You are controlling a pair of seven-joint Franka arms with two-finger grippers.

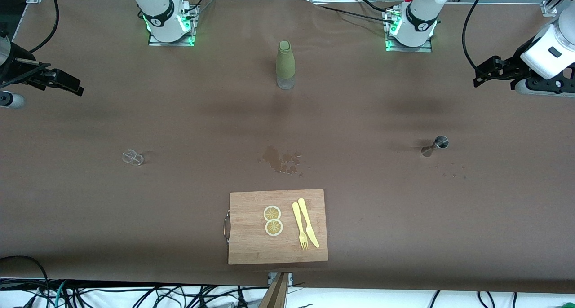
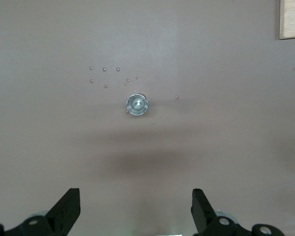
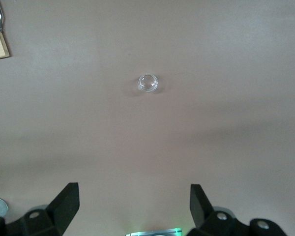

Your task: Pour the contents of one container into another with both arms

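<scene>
The tiny clear glass cup (image 1: 132, 157) (image 3: 148, 83) stands on the brown table toward the right arm's end. The small steel jigger (image 1: 438, 144) (image 2: 137, 104) stands upright toward the left arm's end, its round mouth up and small droplets around it. My right gripper (image 1: 65, 82) (image 3: 134, 201) hangs open and empty high over its end of the table, well apart from the cup. High over the other end, my left gripper (image 1: 485, 72) (image 2: 136, 206) is open and empty too, well apart from the jigger.
An olive-green bottle (image 1: 285, 65) stands mid-table between the arm bases. A wet spill (image 1: 283, 160) lies at the centre. Nearer the front camera, a wooden cutting board (image 1: 251, 245) carries two lemon slices (image 1: 272, 220), a yellow fork and a knife (image 1: 307, 227).
</scene>
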